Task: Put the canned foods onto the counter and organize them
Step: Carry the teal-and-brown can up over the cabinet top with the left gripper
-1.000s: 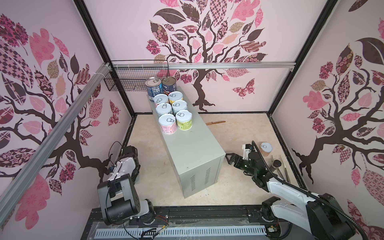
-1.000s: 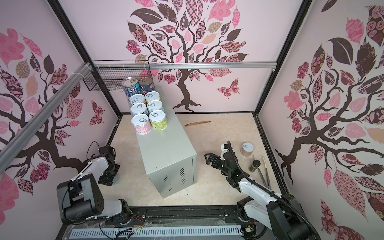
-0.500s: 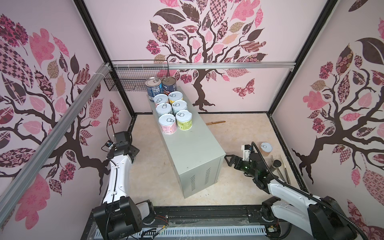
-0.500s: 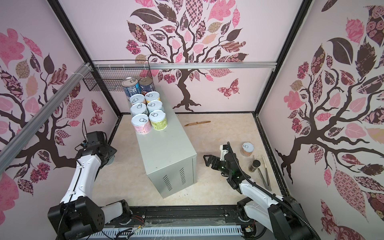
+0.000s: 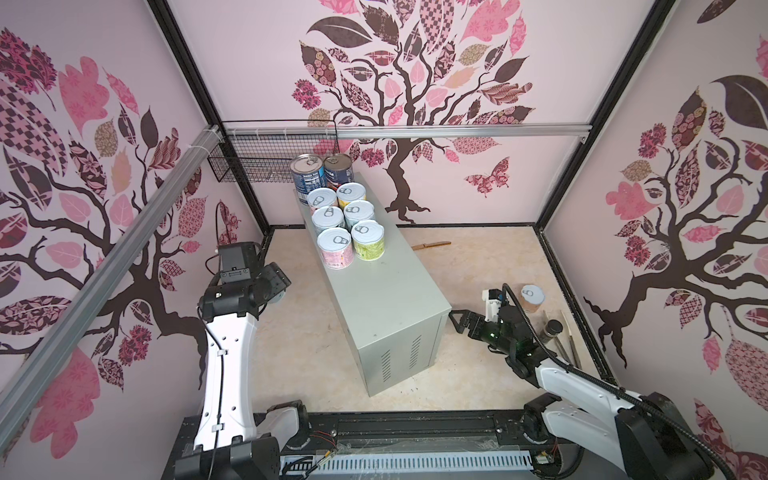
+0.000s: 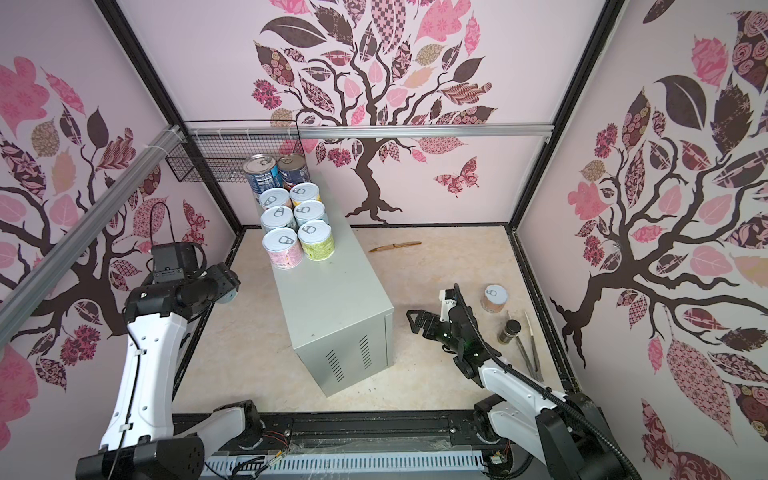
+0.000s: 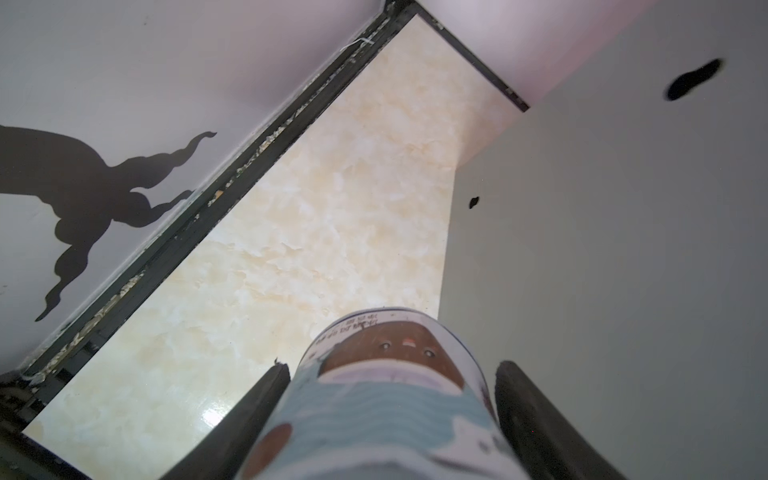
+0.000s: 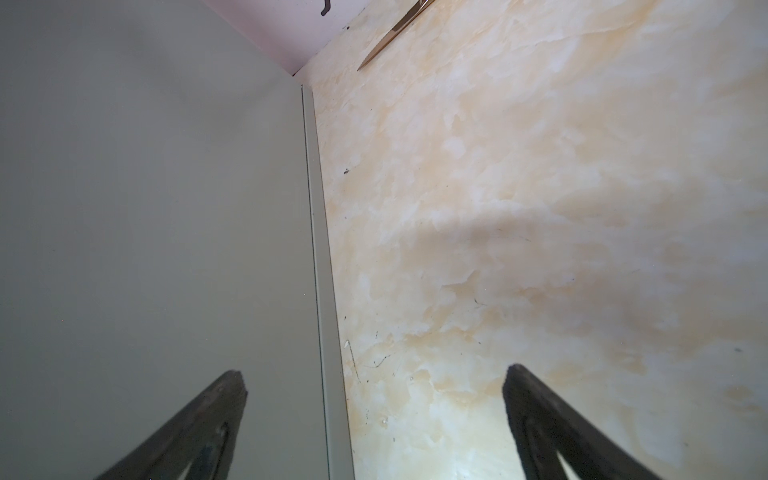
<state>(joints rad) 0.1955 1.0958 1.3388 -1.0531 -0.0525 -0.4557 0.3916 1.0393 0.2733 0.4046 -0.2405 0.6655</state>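
We find the near half of the desk (image 5: 390,299) bare, eight cans (image 5: 359,210) packed at its far end, a wire basket (image 5: 253,166) hung just behind them, open floor (image 5: 478,266) along both long sides

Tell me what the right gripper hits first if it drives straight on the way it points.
Likely the side wall of the counter by its vented end; the right gripper, jaws open, points at it from nearby. It may instead meet the floor at the wall's foot: depth is unclear.

Bright, even light throughout; wrist views blur close up, edges bowed.
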